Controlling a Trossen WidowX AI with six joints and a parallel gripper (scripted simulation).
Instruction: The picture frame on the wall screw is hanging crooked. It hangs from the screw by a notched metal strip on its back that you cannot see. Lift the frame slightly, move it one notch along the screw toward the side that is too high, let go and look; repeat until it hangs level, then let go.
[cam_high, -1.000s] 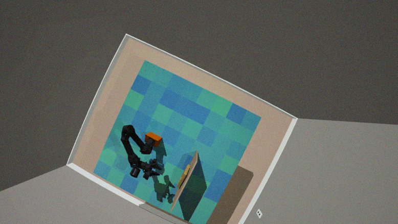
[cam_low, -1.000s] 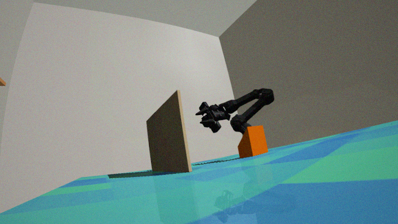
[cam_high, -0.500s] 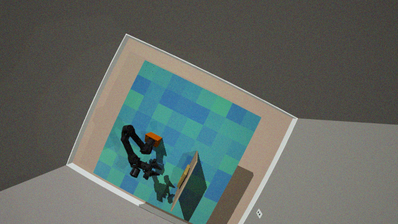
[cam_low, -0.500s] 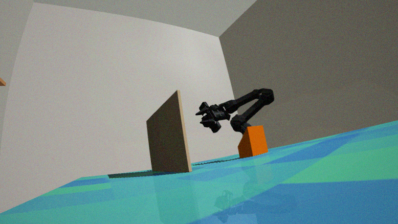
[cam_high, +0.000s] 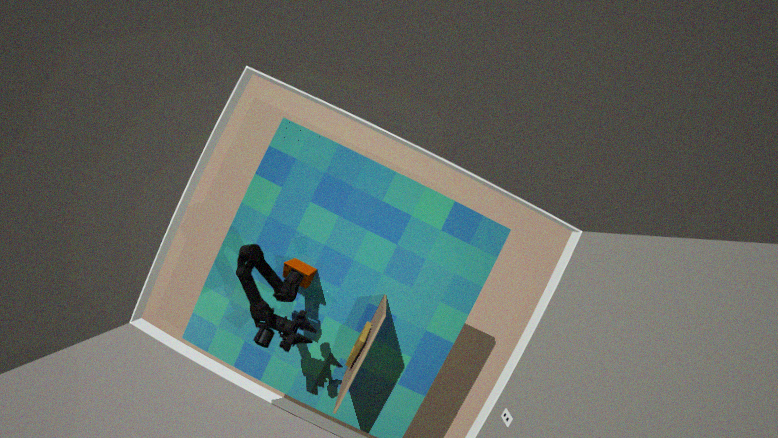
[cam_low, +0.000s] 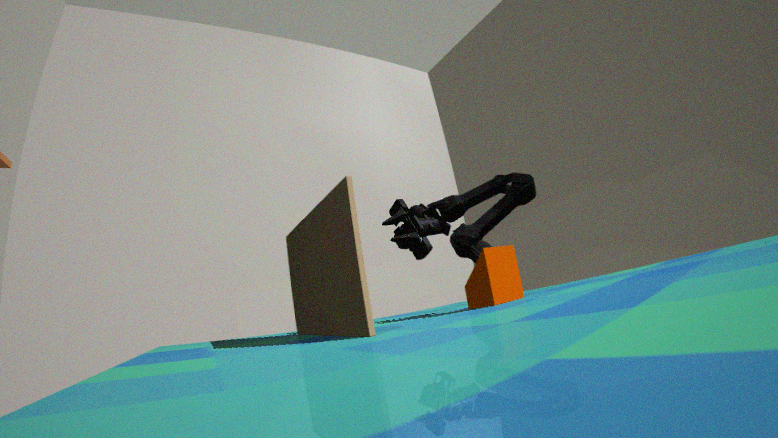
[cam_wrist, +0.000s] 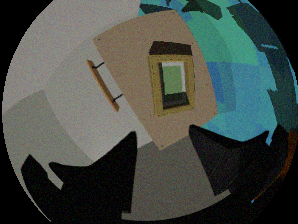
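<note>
The picture frame, gold-yellow around a green picture, hangs on the front of an upright tan board. In the wrist view its edges do not run parallel to the board's edges; it sits turned on the board. A dark shadow lies beside one of its short sides. The screw and the notched strip are hidden. In the exterior view only the board's back and edge show, not the frame. My gripper is open and empty, in front of the board and apart from the frame.
The arm's base stands at an orange block. A wooden bar on two dark brackets is on the wall beyond the board. A white wall outlet is at the lower right. The floor is blue-green tiles.
</note>
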